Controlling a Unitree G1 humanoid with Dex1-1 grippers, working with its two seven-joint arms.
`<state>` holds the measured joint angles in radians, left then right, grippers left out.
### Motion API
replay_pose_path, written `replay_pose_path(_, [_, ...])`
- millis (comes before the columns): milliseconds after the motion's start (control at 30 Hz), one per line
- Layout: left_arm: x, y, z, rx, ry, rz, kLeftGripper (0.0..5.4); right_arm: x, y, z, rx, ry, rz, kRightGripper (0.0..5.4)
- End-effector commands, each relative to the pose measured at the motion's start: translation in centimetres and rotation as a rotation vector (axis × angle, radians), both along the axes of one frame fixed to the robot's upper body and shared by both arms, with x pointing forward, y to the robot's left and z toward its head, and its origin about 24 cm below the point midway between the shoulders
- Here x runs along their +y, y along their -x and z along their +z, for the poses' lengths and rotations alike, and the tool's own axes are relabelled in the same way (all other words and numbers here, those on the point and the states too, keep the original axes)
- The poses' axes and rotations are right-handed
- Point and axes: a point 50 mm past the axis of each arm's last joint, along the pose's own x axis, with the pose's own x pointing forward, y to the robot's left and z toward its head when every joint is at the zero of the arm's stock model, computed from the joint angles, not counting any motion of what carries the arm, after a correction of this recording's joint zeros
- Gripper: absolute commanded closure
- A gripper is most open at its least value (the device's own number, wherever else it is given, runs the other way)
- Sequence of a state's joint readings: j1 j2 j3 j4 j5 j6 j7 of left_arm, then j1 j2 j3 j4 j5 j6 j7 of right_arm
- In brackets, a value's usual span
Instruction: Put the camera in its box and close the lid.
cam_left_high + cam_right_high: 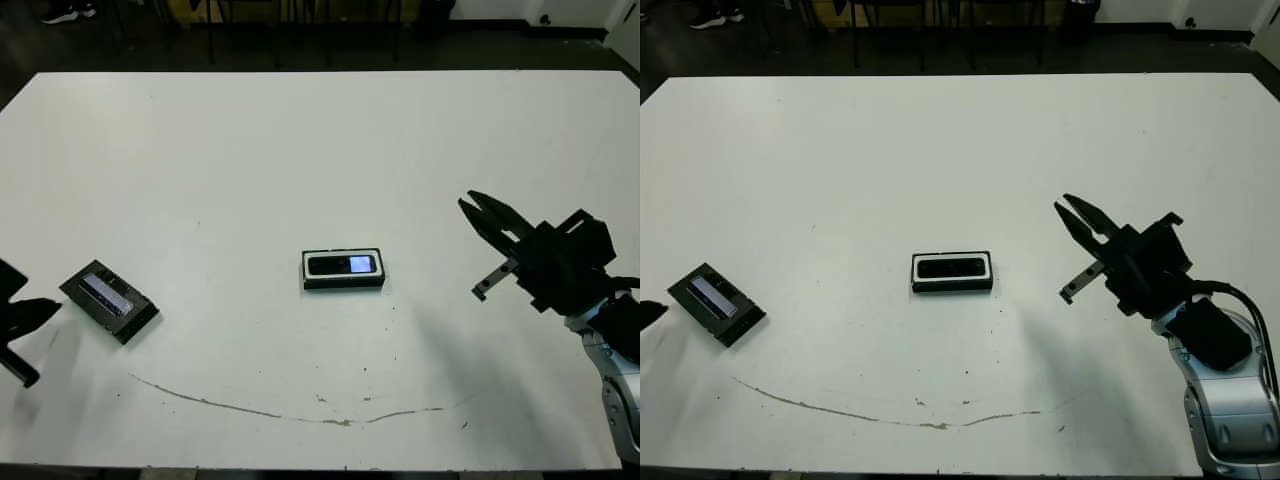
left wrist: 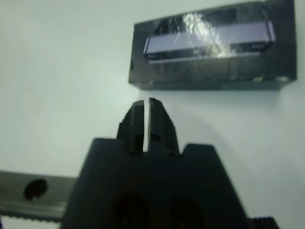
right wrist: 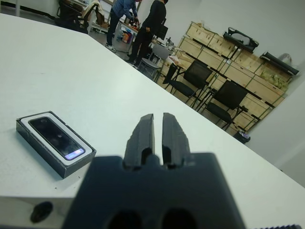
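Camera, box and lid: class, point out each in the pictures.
camera [image 1: 342, 264], left eye view, middle of its face.
box [image 1: 344, 284], left eye view, near wall.
lid [image 2: 209, 36], left wrist view, silvery patch.

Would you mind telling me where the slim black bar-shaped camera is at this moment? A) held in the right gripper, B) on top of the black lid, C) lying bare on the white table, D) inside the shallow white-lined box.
D: the slim black camera lies inside the white-lined box at mid-table, while the black lid sits apart near the left gripper.
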<state>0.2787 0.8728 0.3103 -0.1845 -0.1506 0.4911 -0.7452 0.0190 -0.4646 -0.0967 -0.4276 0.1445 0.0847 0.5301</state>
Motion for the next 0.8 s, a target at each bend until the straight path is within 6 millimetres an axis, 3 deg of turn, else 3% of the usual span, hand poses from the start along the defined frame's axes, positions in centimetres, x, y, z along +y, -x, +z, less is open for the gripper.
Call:
replay_pose_path(33, [-0.5,-0.2,-0.7,0.036,0.044,-0.020,5.40,-0.1,0.1,-0.5,0.025,0.012,-0.003,5.38])
replay_pose_path(800, [-7.3,-4.6,0.1,0.016,0.067,-0.205,5.40,-0.2,0.1,-0.6,0.013,0.017,-0.001,5.38])
